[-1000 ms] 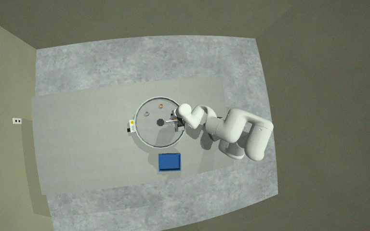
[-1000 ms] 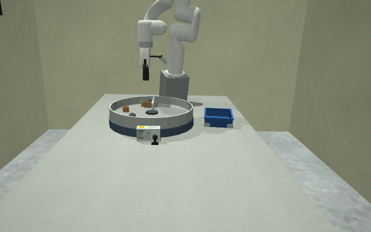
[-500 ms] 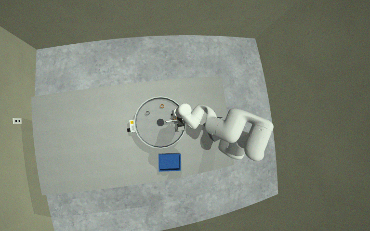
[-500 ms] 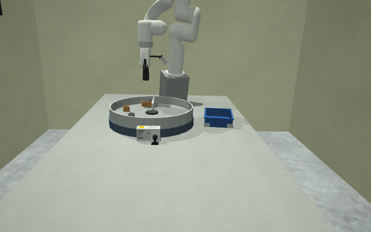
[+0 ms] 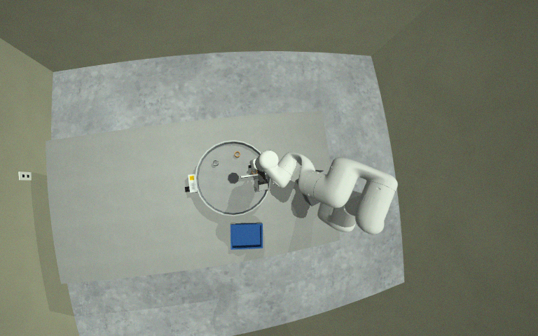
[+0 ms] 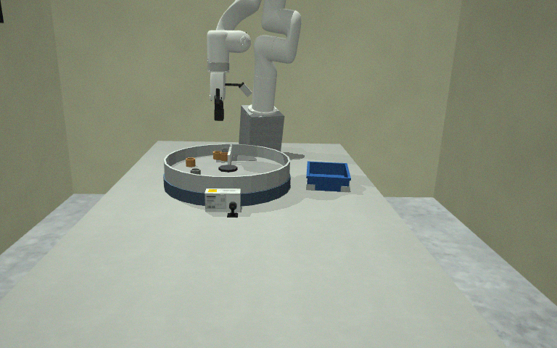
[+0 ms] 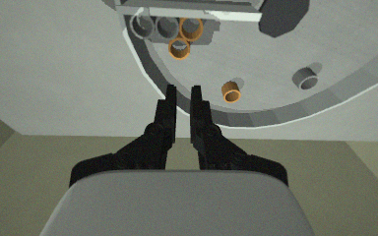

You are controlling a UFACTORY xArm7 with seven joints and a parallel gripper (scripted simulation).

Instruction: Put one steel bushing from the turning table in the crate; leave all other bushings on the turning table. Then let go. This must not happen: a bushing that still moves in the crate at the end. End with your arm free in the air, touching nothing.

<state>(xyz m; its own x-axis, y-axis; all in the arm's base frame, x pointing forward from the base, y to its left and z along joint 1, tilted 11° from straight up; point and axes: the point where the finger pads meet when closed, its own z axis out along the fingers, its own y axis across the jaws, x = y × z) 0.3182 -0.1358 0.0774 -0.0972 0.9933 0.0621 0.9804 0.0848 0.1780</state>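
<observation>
Grey steel and orange bushings lie scattered on the round, grey-walled turning table (image 6: 262,174), which sits on the pale grey bench (image 6: 254,262) with a dark blue band around its base. High above the far left part of that table hangs the black two-fingered gripper (image 6: 218,110) of the white arm, its fingers nearly together with only a thin slit between them and nothing held.

In the wrist view, one short grey steel bushing (image 7: 306,79) stands alone on the table floor, well apart from the gripper. An orange bushing (image 7: 230,92) stands between it and the fingers. Two more orange bushings (image 7: 180,48) and two grey ones (image 7: 165,27) crowd together against a pale bar (image 7: 197,14) that runs across the table towards a dark hub (image 6: 227,168) at its centre.

The blue rectangular crate (image 6: 327,175) rests on the bench just right of the turning table, and no bushing shows in it. A white control box with a yellow label (image 6: 222,199) is fixed to the near side of the table's base.
</observation>
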